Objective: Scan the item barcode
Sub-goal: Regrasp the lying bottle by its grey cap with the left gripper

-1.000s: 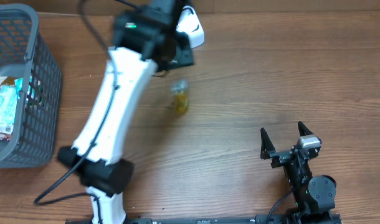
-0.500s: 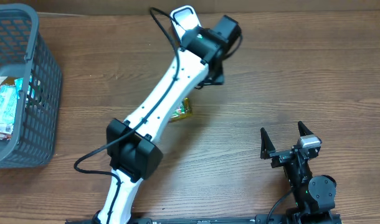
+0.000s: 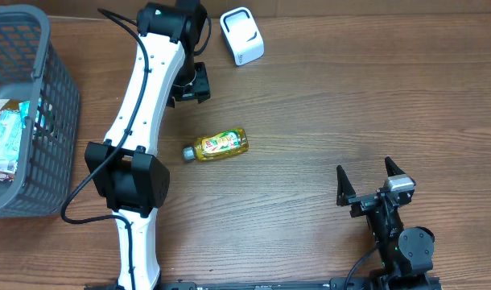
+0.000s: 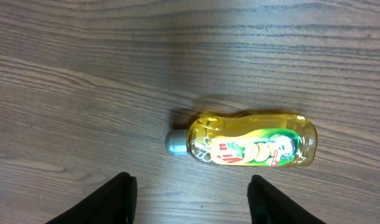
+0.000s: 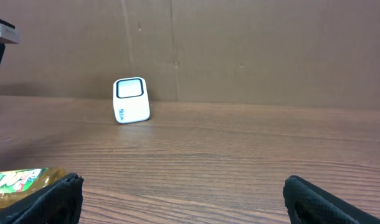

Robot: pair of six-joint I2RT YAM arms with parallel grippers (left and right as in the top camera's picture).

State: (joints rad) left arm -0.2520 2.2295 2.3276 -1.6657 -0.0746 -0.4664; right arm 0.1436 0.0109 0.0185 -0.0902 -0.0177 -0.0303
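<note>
On the table, centre: a small clear bottle (image 3: pixel 216 146) of yellow liquid lies on its side on the wooden table (image 3: pixel 350 97). Its grey cap points toward the basket side and its lemon-printed label faces up. Nothing touches it.
Barcode: not visible in any view. It is probably on the face turned down or round the side, though that is a guess.
Handling: the bottle looks like light, stiff plastic with a smooth, rounded body, so it may roll or slip under a pinch. The liquid inside will likely shift the weight when it is tilted.
Where to hold: across the middle of the body, fingers on the two long sides, leaving the printed faces open to the scanner. The cap end looks too narrow for a sure grip.
Left gripper (image 4: pixel 191 200): raised above the table, near the bottle on its far side. Its fingers are spread apart with nothing between them.
Right gripper (image 3: pixel 373 181): at the near edge, well apart from the bottle. Its fingers are spread wide and empty.
Scanner (image 3: pixel 241 35): a small white box with a dark window, standing upright at the far edge, well apart from the bottle.
Basket (image 3: pixel 36 48): grey plastic mesh, at the left edge of the table.
Basket contents: several packets (image 3: pixel 6 137), their print too small to read.
</note>
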